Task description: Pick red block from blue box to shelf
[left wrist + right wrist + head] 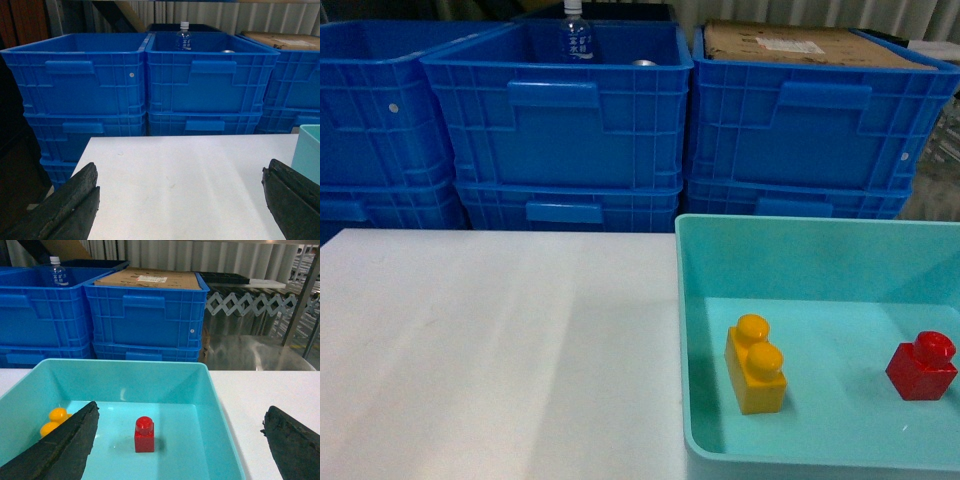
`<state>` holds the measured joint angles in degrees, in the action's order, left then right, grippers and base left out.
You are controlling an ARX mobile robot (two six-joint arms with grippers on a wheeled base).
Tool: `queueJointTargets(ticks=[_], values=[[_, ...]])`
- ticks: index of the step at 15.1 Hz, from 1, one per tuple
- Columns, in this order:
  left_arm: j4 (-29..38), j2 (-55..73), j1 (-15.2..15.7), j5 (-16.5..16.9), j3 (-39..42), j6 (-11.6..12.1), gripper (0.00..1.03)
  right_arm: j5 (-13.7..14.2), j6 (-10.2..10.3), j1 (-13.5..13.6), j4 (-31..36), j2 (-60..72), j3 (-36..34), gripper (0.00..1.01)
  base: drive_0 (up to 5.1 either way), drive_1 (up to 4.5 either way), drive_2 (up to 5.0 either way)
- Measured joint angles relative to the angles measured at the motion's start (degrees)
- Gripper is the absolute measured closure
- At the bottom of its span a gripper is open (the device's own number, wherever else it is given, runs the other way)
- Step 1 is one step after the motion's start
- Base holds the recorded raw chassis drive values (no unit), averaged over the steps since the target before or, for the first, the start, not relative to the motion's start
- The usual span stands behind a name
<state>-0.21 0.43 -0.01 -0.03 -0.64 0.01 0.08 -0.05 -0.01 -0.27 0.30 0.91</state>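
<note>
Hovering wide open, the right gripper (180, 440) hangs above the blue box (210, 385), a smooth turquoise plastic tub on the white table (490, 340). Likewise spread, the left gripper (180, 200) hangs over bare tabletop. Inside the tub, a yellow two-stud brick (756, 364) stands well apart from the glossy red block (144, 434).

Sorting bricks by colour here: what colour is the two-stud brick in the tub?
Yellow. The two-stud brick shows best in the head view, left of the red block.
</note>
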Motion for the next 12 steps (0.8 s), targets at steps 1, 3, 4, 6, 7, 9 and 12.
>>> queueJointTargets(ticks=[1,3,4,6,7,9,12], values=[[0.0,0.0,0.0,0.0,0.0,0.0,0.05,0.0,0.0,0.0,0.0,0.0,0.0,0.03,0.0,0.00,0.0],[0.0,0.0,0.0,0.0,0.0,0.0,0.05,-3.0,0.0,-1.9,-0.2,0.1,0.0,0.03,0.0,0.00,0.0],[0.0,0.0,0.0,0.0,0.0,0.0,0.05,-7.4,-0.1,-6.8,-0.3,0.9,0.0,0.03,0.0,0.00,0.0],[0.0,0.0,0.0,0.0,0.0,0.0,0.05,-12.6,-0.2,-10.5,2.0,5.2,0.3,0.03,0.0,0.00,0.0],[0.0,0.0,0.0,0.0,0.0,0.0,0.05,-12.9,-0.3,-9.5,5.8,10.0,1.1,0.03,0.0,0.00,0.0],[0.0,0.0,0.0,0.0,0.0,0.0,0.05,-9.8,-0.7,-5.0,14.9,21.0,4.0,0.03,0.0,0.00,0.0],[0.0,0.0,0.0,0.0,0.0,0.0,0.05,-2.5,-1.0,4.0,23.6,39.7,10.2,0.03,0.0,0.00,0.0]])
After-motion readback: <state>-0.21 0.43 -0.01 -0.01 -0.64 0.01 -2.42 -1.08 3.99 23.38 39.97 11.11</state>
